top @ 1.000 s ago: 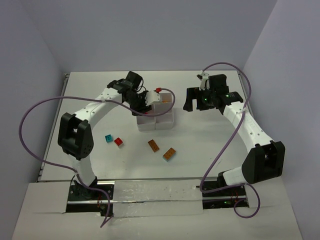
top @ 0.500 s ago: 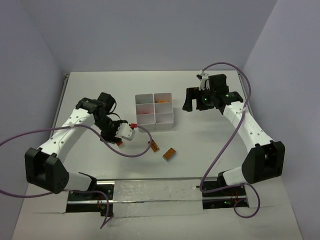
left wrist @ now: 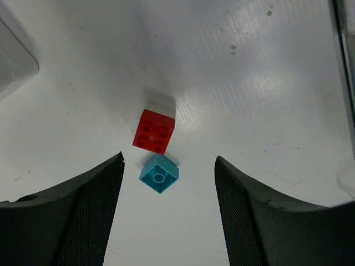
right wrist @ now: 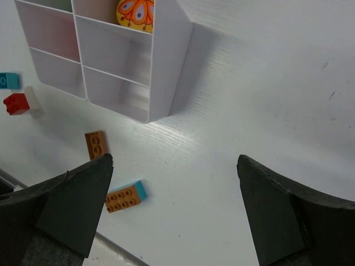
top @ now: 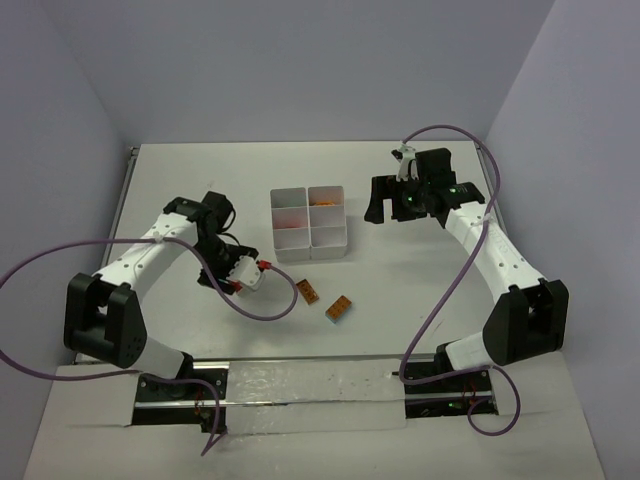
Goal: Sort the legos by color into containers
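My left gripper is open and hangs over a teal brick and a red brick. The two bricks lie close together on the table, and the teal one lies between the open fingertips, nearer the left one. The arm hides most of both bricks in the top view. The white six-compartment tray stands at mid-table. It also shows in the right wrist view, with an orange patterned piece in one compartment. My right gripper is open and empty, to the right of the tray.
An orange-brown brick and an orange brick with a teal end lie in front of the tray. They also show in the right wrist view, the orange-brown brick and the teal-ended one. A purple cable loops beside the left arm.
My left arm has swung from over the tray to the front left and now hangs over the teal and red bricks. The right arm has not moved.
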{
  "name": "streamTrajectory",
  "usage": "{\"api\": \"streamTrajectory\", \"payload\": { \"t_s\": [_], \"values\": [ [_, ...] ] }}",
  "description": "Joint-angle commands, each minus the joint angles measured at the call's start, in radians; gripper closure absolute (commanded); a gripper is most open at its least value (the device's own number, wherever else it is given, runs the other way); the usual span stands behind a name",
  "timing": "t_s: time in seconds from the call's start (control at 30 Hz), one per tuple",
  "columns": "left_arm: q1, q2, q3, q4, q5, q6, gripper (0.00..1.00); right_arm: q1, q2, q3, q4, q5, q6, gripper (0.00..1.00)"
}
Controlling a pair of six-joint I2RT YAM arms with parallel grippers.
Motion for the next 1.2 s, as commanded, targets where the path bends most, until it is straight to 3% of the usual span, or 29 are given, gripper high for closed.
{"api": "streamTrajectory", "payload": {
  "t_s": [0.0, 0.43, 0.93, 1.17],
  "values": [
    [0.004, 0.036, -0.01, 0.088, 0.028, 0.068, 0.27, 0.008, 0.009, 0.038, -0.008, 0.009, -0.012, 0.0],
    [0.001, 0.111, -0.074, 0.225, -0.012, 0.088, 0.28, 0.007, 0.028, 0.048, -0.016, 0.01, -0.016, 0.0],
    [0.001, 0.137, -0.118, 0.257, -0.043, 0.109, 0.41, 0.009, 0.045, 0.053, -0.019, 0.014, -0.016, 0.0],
    [0.001, 0.128, -0.126, 0.264, -0.034, 0.098, 0.66, 0.009, 0.054, 0.061, -0.02, 0.006, -0.016, 0.0]
  ]
}}
